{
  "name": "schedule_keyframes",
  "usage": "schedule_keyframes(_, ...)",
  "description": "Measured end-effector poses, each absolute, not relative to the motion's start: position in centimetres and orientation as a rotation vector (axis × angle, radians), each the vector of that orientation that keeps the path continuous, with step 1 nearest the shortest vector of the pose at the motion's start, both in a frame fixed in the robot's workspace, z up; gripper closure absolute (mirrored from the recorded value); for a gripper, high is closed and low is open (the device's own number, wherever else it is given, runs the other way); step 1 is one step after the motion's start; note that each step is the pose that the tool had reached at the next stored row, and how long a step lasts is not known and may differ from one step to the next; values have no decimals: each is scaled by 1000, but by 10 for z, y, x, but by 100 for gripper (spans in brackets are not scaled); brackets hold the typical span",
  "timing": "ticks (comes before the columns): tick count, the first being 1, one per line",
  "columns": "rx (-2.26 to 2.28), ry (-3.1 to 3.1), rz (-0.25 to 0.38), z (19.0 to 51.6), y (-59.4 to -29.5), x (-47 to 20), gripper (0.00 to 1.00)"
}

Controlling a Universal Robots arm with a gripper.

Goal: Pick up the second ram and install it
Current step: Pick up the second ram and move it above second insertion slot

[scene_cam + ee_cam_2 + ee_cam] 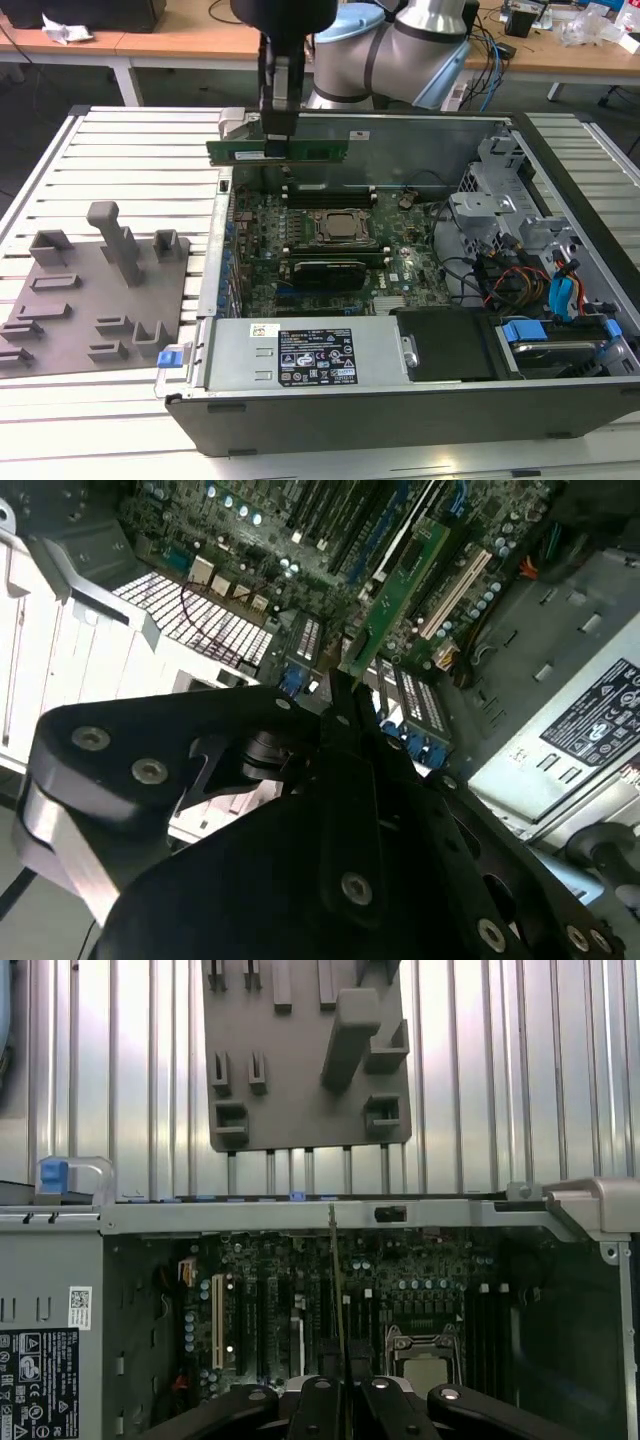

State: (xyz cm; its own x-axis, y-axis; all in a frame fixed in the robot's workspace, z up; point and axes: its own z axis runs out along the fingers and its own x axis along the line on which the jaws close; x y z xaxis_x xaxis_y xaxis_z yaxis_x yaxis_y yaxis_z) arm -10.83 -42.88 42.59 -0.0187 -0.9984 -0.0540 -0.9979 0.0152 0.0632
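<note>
The second ram (318, 151), a thin, flat green strip standing on edge with its long side level, is clamped at its middle between the matte black gripper (277, 146) fingers and is held over the open metal case (420, 135), at eleven o'clock from the square processor socket (340, 228).

Second ram (320, 151): a long, narrow, thin green board strip. It is held in the air, standing on edge with its long side level, clamped at about mid-length between the closed fingers of the hand (278, 138). It sits above the open computer case (400, 425), over the motherboard area. In the first wrist view the strip (336, 1280) appears edge-on as a thin line. In the second wrist view its green face (400, 590) extends away from the fingers.
</note>
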Motion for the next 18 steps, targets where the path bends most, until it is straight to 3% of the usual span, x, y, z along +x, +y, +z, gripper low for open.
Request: schedule_keyframes(18,2193,-2231,-137,426,-429,-48,86)
